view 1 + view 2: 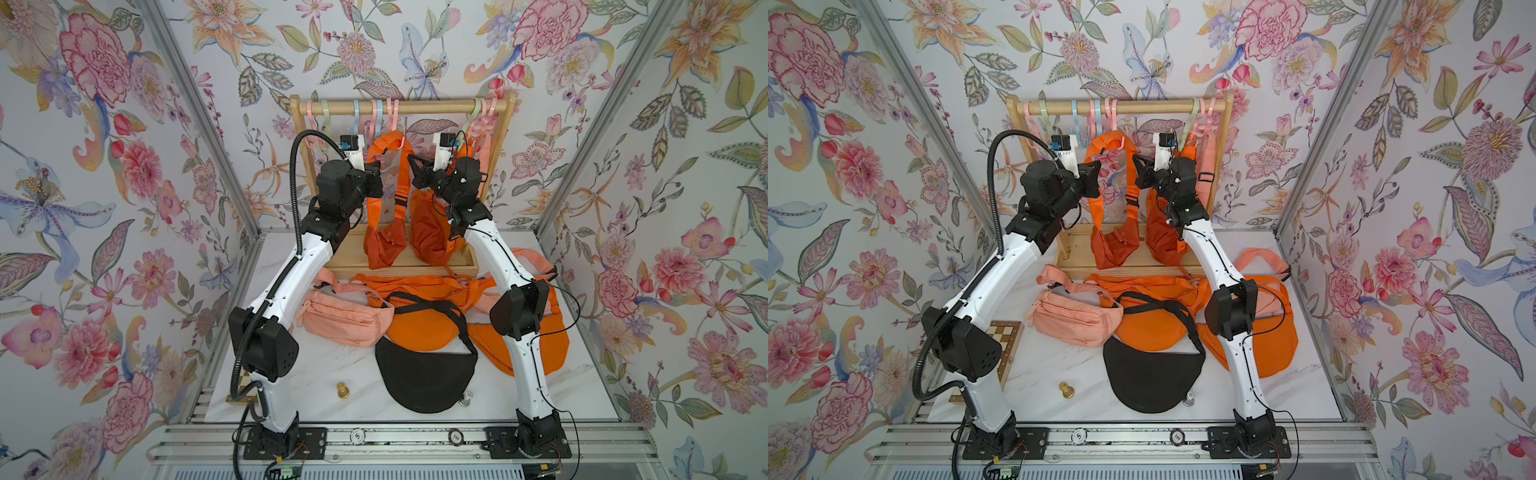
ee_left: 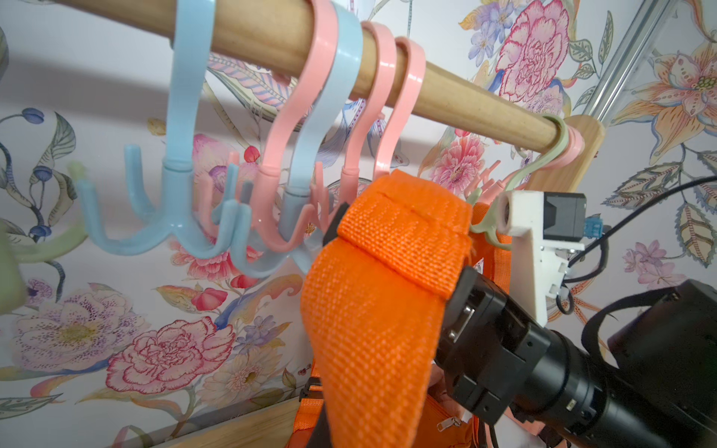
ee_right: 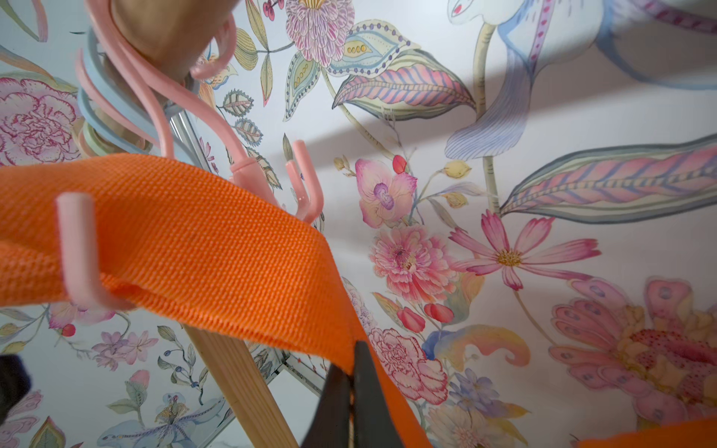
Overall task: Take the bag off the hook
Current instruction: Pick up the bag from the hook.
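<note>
The right gripper (image 3: 352, 372) was pinched shut on the orange strap (image 3: 186, 240), just below the bend where the webbing lay over a pink hook (image 3: 75, 248). That hook's upright prong stood across the front of the strap. The left gripper (image 1: 375, 166) was closed on the strap's other run, though the webbing hid most of that grip in the left wrist view.

The bag (image 1: 384, 245) hung between the two arms under the wooden rail (image 1: 436, 108). Its bottom sat in the rack's base tray (image 1: 415, 272), at the back edge of the marble tabletop (image 1: 324, 386).

Spare blue and pink hooks (image 2: 174, 194) crowded the rail just beside the loaded one. A darker orange bag (image 1: 430, 237) hung close by, partly behind the right wrist.

In the middle of the surface a peach bag (image 1: 345, 320), flat orange bags (image 1: 428, 328) and a black bag (image 1: 424, 374) overlapped, the black one nearest the front edge. A brass chess piece (image 1: 342, 390) stood near it, and a silver piece (image 1: 465, 400) just beside it. A chessboard (image 1: 1007, 336) lay at the left edge.
</note>
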`<state>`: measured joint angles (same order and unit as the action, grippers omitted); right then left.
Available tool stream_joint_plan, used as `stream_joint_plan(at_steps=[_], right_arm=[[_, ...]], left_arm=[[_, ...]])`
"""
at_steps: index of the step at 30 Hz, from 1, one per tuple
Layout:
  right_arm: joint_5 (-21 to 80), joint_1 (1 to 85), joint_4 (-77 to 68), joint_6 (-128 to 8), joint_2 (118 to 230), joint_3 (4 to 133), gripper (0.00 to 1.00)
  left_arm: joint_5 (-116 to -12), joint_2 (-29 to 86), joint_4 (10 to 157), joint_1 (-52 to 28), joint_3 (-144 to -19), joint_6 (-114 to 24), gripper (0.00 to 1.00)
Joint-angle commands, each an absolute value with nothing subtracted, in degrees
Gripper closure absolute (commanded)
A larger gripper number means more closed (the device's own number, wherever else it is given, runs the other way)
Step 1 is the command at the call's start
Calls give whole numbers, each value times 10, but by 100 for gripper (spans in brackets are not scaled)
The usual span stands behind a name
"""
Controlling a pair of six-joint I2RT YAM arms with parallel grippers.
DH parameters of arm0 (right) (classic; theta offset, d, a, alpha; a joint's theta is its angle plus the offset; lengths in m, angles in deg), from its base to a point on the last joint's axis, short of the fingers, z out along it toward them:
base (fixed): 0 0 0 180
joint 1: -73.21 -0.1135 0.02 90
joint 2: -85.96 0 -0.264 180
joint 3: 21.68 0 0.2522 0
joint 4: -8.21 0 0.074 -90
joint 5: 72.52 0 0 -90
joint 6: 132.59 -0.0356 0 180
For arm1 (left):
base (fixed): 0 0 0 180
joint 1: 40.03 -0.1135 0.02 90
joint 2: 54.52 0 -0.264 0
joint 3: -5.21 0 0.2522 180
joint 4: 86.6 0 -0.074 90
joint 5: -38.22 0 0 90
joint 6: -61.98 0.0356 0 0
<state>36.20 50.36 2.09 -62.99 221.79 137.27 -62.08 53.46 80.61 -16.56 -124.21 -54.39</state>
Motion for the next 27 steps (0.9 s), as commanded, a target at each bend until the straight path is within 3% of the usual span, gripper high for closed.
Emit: stream_joint_plan(at_steps=[1,9,12,18,27], right_arm=[[324,494,63,-640,2169,1389,100],[283,490,57,-627,2156,1413,100],[281,492,49,-619,2147,1413,100],[278,498,32,-594,2079,1356,100],[240,467,60,-524,1843,1058,100]], left_arm=[[-638,565,815,-143,-1297,-559,100],[-643,664,761,-105,-1476,-559,100],[-643,668,758,-97,-1487,-558,100],[-637,629,761,-95,-1443,-540,100],[-567,453,760,-103,-1257,-497,100]])
